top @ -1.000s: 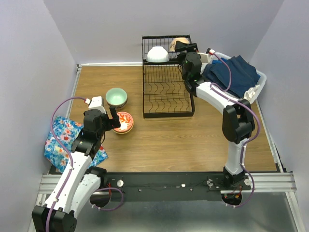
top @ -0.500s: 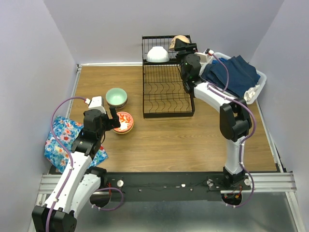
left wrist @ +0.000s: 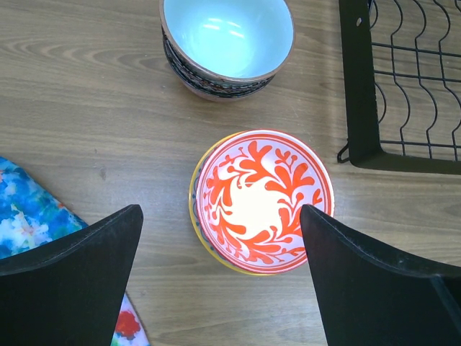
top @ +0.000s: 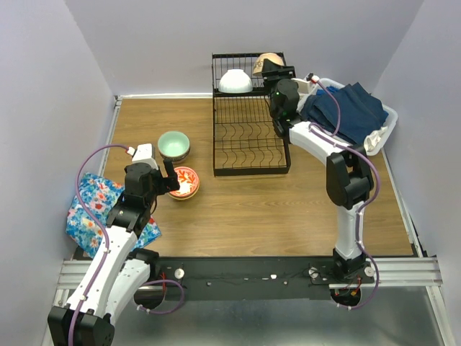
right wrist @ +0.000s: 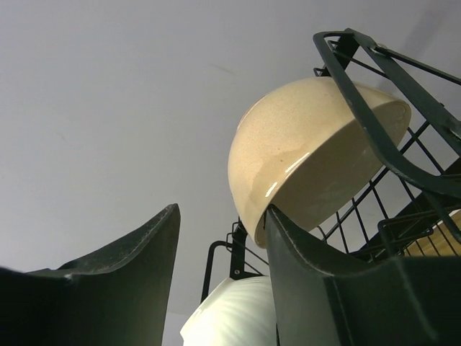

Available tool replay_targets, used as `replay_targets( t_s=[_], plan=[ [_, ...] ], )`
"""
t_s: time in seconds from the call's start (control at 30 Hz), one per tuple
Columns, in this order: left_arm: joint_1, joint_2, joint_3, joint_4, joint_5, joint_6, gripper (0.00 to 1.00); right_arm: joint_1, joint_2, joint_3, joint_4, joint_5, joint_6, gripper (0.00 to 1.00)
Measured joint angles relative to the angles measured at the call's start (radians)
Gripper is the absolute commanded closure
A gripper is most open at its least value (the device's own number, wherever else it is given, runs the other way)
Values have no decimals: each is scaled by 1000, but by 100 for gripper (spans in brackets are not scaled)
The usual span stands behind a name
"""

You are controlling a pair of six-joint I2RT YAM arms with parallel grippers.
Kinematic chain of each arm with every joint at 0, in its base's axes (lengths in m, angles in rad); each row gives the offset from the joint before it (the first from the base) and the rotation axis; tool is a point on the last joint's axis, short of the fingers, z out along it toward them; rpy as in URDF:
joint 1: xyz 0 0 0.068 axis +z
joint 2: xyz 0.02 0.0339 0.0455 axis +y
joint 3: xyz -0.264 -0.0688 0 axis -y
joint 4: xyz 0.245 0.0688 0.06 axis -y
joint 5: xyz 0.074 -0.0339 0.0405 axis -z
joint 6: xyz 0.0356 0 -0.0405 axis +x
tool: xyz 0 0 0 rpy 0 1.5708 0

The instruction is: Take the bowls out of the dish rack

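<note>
The black wire dish rack (top: 248,137) stands at the back centre. On its raised shelf rest a white bowl (top: 235,81) and a beige bowl (top: 268,60), both upside down, the beige one tilted. My right gripper (top: 274,70) reaches up at the beige bowl (right wrist: 310,158). The bowl's rim touches the right finger while the left finger stands apart, so the right gripper (right wrist: 222,213) is open. The white bowl (right wrist: 230,321) shows below. My left gripper (left wrist: 220,216) hangs wide open over a red-patterned bowl (left wrist: 263,198) nested in a yellow-rimmed one. Beside it a mint-green bowl (left wrist: 227,36) tops another stack.
A white basket of blue cloths (top: 346,112) sits right of the rack, close to my right arm. A floral cloth (top: 94,209) lies at the left edge under my left arm. The rack's front corner (left wrist: 360,108) is just right of the red bowl.
My right gripper has pushed slightly farther back toward the beige bowl and its jaws have narrowed. The left arm and the bowls on the table have not moved.
</note>
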Motion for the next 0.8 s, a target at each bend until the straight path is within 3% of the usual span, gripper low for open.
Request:
replay_targets(
  t_s=[0.4, 0.8],
  plan=[
    [1, 10, 0, 0, 0, 0, 1, -23, 36, -8, 86, -50, 35, 65],
    [3, 11, 0, 0, 0, 0, 1, -40, 52, -10, 195, -83, 44, 98]
  ],
)
